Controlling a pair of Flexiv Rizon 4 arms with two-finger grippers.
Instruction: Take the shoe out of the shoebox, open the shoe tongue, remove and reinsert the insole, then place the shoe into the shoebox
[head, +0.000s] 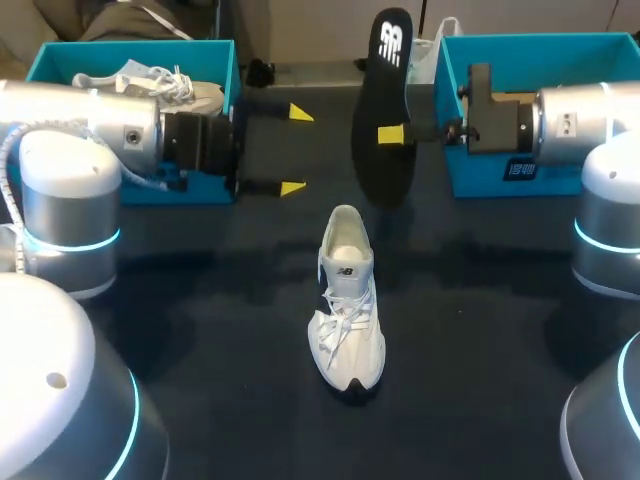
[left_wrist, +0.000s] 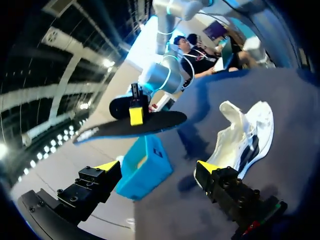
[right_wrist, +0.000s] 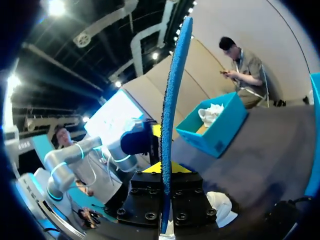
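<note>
My right gripper (head: 392, 134) is clamped on the black insole (head: 381, 100), holding it face up in the air between the two boxes. My left gripper (head: 296, 150) is spread wide around nothing, just off the left shoebox (head: 130, 47), facing the insole across a gap. The white shoe (head: 347, 305) stands on the dark table (head: 200, 330) nearer me, toe toward me, with bare surface either side, and the right shoebox (head: 540, 45) sits behind my right wrist.

left hand (head: 296, 150): wide open, held level | right hand (head: 390, 134): clamped on insole (head: 384, 80)
</note>
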